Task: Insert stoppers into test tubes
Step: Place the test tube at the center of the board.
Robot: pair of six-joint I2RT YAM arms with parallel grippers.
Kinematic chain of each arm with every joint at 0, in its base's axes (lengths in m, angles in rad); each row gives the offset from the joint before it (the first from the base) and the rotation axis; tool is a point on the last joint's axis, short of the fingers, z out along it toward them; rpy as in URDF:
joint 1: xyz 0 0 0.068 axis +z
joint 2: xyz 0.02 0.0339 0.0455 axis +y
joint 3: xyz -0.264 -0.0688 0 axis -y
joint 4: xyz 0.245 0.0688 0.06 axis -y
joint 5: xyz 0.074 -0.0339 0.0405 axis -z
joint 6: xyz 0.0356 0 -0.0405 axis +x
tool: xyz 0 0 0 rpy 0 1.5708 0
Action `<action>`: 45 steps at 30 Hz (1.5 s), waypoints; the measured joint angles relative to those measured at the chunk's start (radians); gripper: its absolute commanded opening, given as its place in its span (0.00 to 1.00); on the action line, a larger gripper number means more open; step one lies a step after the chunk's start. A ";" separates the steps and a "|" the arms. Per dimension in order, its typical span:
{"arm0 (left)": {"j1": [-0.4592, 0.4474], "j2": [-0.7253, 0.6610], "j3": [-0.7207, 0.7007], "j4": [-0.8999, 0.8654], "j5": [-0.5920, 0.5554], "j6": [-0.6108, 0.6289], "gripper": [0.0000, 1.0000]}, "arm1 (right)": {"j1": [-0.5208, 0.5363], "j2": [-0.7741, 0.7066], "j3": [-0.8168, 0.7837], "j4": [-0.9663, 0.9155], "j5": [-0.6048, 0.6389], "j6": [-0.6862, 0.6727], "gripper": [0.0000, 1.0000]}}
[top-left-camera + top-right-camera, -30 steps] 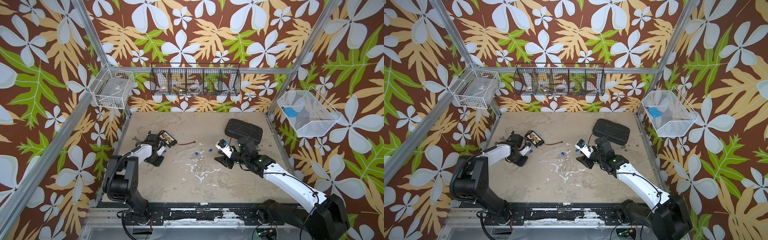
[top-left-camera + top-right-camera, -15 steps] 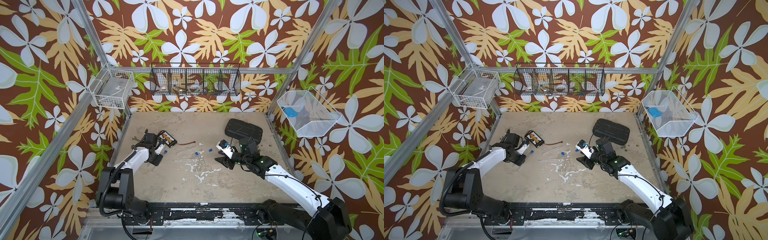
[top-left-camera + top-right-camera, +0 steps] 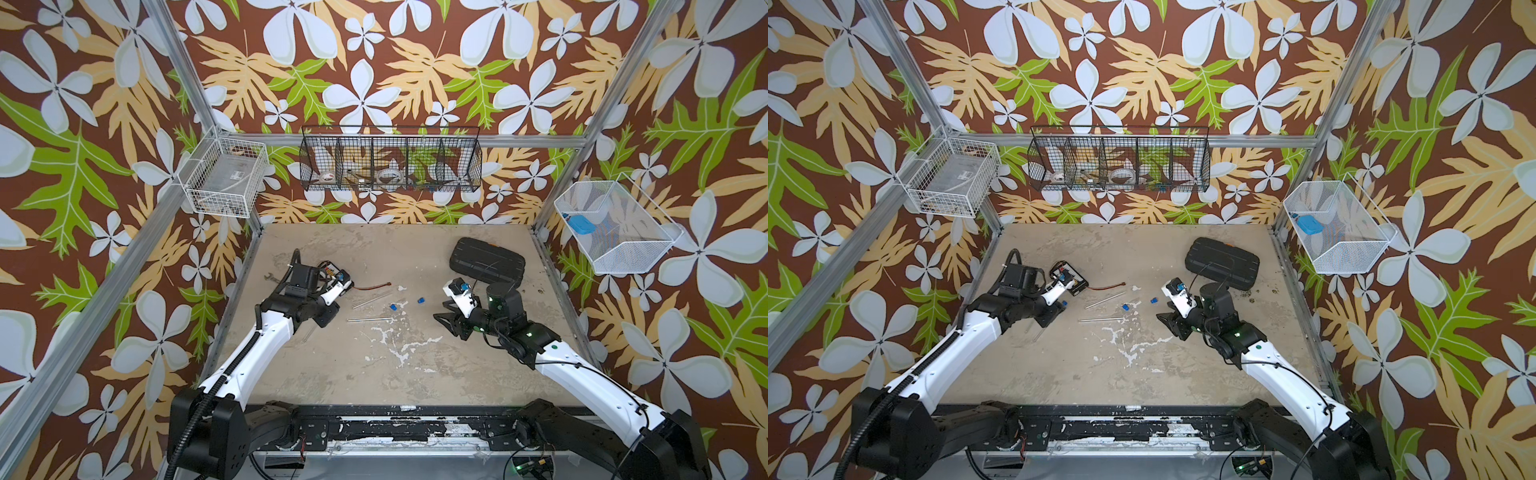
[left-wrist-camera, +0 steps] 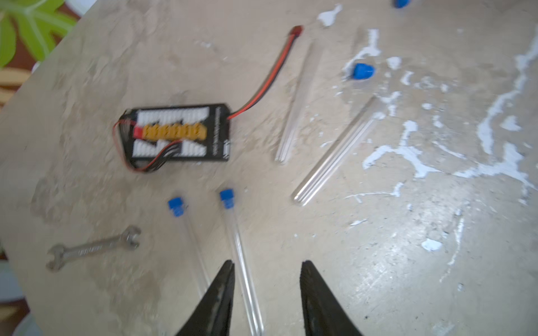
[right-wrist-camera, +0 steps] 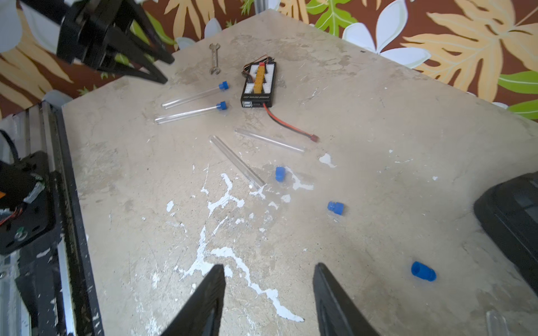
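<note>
Your stock: two stoppered tubes (image 5: 189, 113) just beside the board (image 5: 258, 87), two empty tubes (image 5: 237, 161) near it, three loose stoppers (image 5: 335, 208) farther off; left gripper (image 4: 266, 264) and right gripper (image 5: 269, 267) parted, empty.

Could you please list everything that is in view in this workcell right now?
test tubes: at least four, clear, lying left of centre; two stoppered
stoppers: five, blue; two in tubes, three loose on table
wrench: one, silver, table's far left
connector board: one, black and yellow, beside wrench
case: one, black, far right
wire baskets: three, two white, one black, on walls
table: one, beige
left hand: open, black, by stoppered tubes
right hand: open, black, empty, near loose stoppers
</note>
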 measured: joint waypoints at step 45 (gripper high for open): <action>-0.203 0.597 0.232 0.006 -0.061 0.247 0.34 | 0.000 -0.142 -0.047 -0.018 0.122 0.073 0.51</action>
